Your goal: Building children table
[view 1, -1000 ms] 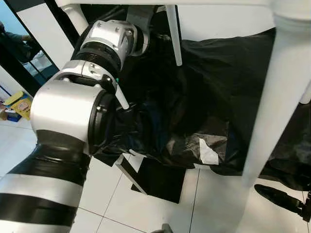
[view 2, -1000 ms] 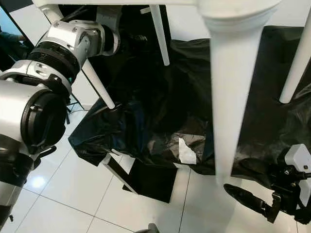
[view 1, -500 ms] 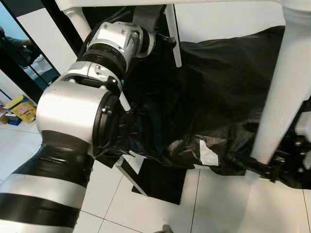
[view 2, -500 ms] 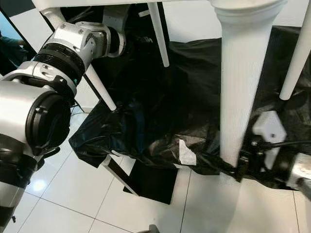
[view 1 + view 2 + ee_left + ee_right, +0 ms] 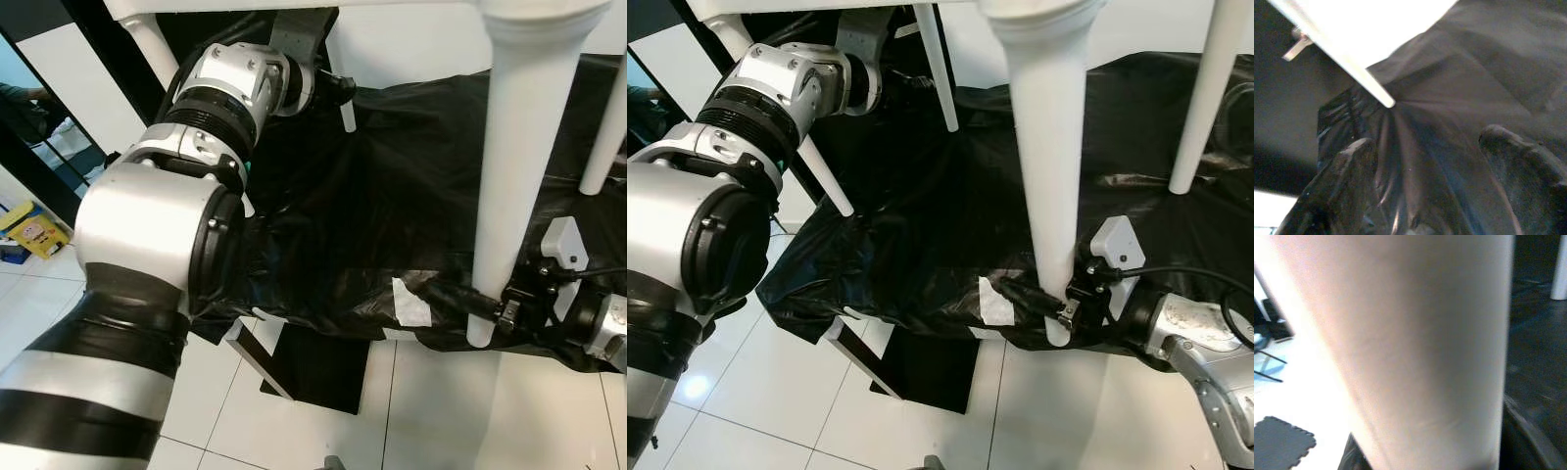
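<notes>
A table above the white floor tiles [image 5: 754,411] carries the black plastic sheet [image 5: 392,215]. Your right gripper [image 5: 1050,305], absent from the near table leg [image 5: 1043,176] a second ago, now clasps its foot. Your left wrist view shows the left gripper [image 5: 1425,196] spread open above the sheet.

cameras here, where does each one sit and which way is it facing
Left eye view: on the head, looking down past the white table leg to the black plastic sheet; left arm fills the left side.
Right eye view: same head camera, same scene; right end effector sits at the leg's foot.
Left wrist view: along the left end effector, facing the sheet and a thin leg.
Right wrist view: pressed close against the leg.
Shared: the sheet and white legs.
</notes>
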Tool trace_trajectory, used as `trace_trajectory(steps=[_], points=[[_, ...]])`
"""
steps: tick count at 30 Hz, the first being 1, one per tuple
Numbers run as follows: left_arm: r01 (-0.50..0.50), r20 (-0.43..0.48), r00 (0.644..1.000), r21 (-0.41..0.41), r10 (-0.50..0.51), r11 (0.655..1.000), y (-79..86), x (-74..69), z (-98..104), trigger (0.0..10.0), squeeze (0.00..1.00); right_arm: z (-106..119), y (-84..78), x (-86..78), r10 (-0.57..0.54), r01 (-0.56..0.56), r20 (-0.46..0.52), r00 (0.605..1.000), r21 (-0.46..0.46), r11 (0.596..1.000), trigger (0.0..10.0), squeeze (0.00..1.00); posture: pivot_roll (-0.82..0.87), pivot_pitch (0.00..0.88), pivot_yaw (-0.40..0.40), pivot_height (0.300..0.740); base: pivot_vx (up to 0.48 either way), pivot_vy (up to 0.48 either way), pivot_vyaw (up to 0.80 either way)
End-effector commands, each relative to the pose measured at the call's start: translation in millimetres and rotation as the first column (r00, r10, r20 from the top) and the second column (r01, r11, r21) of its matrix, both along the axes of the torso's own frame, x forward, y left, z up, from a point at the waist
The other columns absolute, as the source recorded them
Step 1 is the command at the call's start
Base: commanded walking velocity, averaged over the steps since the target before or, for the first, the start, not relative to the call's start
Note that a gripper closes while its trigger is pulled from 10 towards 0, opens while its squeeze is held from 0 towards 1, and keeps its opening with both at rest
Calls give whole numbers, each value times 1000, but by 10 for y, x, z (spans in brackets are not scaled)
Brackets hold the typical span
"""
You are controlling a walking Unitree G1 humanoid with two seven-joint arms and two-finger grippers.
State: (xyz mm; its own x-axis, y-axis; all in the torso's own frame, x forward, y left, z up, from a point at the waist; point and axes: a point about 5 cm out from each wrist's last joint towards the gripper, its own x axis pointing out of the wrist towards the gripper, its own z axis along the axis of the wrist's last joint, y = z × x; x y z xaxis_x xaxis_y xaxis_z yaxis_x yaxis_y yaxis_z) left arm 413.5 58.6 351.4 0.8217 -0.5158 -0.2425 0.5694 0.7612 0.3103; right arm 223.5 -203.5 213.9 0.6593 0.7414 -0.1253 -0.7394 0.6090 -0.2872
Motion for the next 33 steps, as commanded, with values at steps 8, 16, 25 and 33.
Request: trace_trajectory(steps=[8,16,25,33], points=[[-48,-189,980,36,53,998,663,69,-807,10000,0,69,-176,63,-83,83,49,995,-7,996,0,0,-14,0,232,740,0,0,0],[-63,-266,963,-34,51,997,883,32,-992,10000,0,115,-251,77,-116,116,67,991,-1,993,0,0,-18,0,229,740,0,0,0],[-38,-312,950,-71,14,997,1065,-22,-1097,10000,0,196,-570,53,-223,225,87,971,-20,974,0,0,-13,0,222,740,0,0,0],[24,-319,947,-79,-48,997,1134,-68,-1151,10000,0,127,-830,25,-326,328,80,942,-13,945,0,0,-21,0,235,740,0,0,0]])
